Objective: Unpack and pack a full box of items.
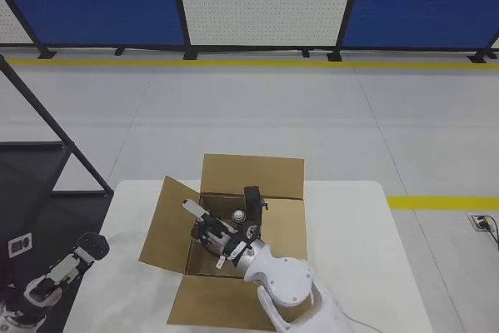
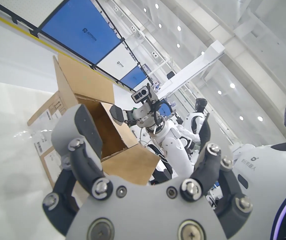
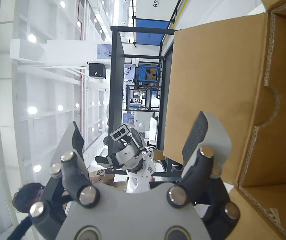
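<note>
Roughly, left to right, as I log it from the console:

Item 1: black frame rack (image 1: 32,141), off the worktop's (image 1: 357,250) left edge. Not part of the job.

Item 2: left gripper (image 1: 90,246), held raised beside the worktop's left edge, well apart from the box. Its own camera shows the fingers (image 2: 85,124) spread wide with nothing between them.

Item 3: cardboard box (image 1: 253,175), mid-worktop, flaps folded out, opening upward. I can see a metal-topped can inside. The bit of interior in the right wrist view is bare brown wall.

Item 4: right gripper (image 1: 222,213), passing over the box's opening, toward its left wall. In the right wrist view the fingers (image 3: 203,131) are wide apart and empty, with the left flap and inner wall close beside one of them.

Item 5: bare worktop to the right of the box, with room for unloaded goods.

Judgement on the step: I read this as the right gripper passing above the box, not yet reaching in for an item, with the unpacking hardly begun.

To do it well I would:
- go down with the fingers wide;
- centre them away from the corrugated wall, so a pad does not snag the edge or drag the box;
- close only once an item sits squarely between the pads;
- lift straight up past the flaps before swinging out.

The left arm could steady a flap if the box shifts.
</note>
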### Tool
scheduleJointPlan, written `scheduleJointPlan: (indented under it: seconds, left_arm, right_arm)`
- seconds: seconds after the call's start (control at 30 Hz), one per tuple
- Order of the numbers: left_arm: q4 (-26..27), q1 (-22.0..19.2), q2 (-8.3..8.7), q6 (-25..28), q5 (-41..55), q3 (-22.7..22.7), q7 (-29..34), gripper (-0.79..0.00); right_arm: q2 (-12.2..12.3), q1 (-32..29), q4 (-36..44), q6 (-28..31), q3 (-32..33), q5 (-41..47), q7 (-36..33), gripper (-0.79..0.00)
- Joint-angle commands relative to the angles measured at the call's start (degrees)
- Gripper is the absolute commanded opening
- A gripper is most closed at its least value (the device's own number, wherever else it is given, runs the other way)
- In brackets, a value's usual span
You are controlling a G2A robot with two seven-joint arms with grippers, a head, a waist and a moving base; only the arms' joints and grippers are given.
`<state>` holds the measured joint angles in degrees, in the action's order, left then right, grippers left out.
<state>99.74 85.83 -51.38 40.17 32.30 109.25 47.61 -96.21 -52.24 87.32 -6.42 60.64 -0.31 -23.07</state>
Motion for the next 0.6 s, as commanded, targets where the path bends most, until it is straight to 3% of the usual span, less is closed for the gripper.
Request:
scheduleJointPlan:
  seconds: [0.0, 0.23, 0.57]
  left_arm:
    - [2.4, -0.7, 0.40, -3.1, 0.6, 0.9, 3.7, 0.000]
    - [4.3, -9.2, 1.81, -15.1, 1.1, 0.0, 12.1, 0.000]
    - [2.5, -23.5, 2.19, -25.7, -0.9, -13.5, 16.4, 0.000]
  right_arm:
    - [0.5, -2.1, 2.3, 1.2, 1.9, 0.0, -0.9, 0.000]
    - [2.8, -10.6, 12.9, 4.7, 10.2, -0.5, -5.9, 0.000]
    - [5.4, -23.7, 27.6, 5.6, 20.7, -1.2, -9.2, 0.000]
